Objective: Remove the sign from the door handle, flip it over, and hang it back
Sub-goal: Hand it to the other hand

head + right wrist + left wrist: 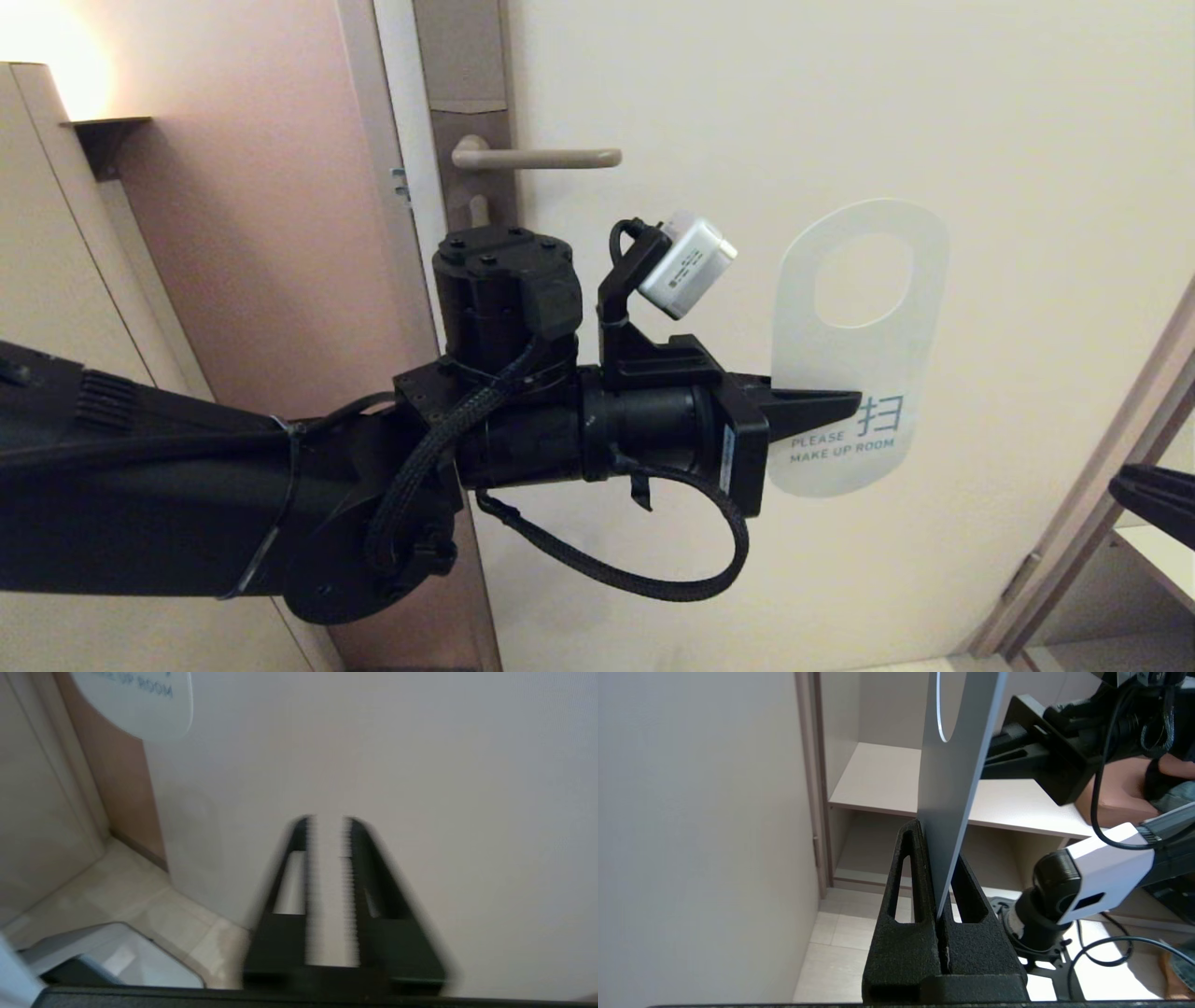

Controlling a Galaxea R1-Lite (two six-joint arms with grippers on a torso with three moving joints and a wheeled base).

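Left claw (822,403) is clamped on the sign (854,350) near its lower edge, white "PLEASE MAKE UP ROOM" face toward the head camera, card upright and clear of the door handle (537,157). I'd roll the wrist slowly with the pinch firm, since the thin card could pivot. Handle sits at 10 o'clock from the claw, well apart; right claw (329,858), jaws narrowly apart and holding nothing, is at 4 o'clock.

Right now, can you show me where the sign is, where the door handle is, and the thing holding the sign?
sign (845,359): head view, on the white card below its oval hole.
door handle (551,159): head view, on the middle of the lever.
left end effector (822,403): head view, at the fingertips clamped on the sign.
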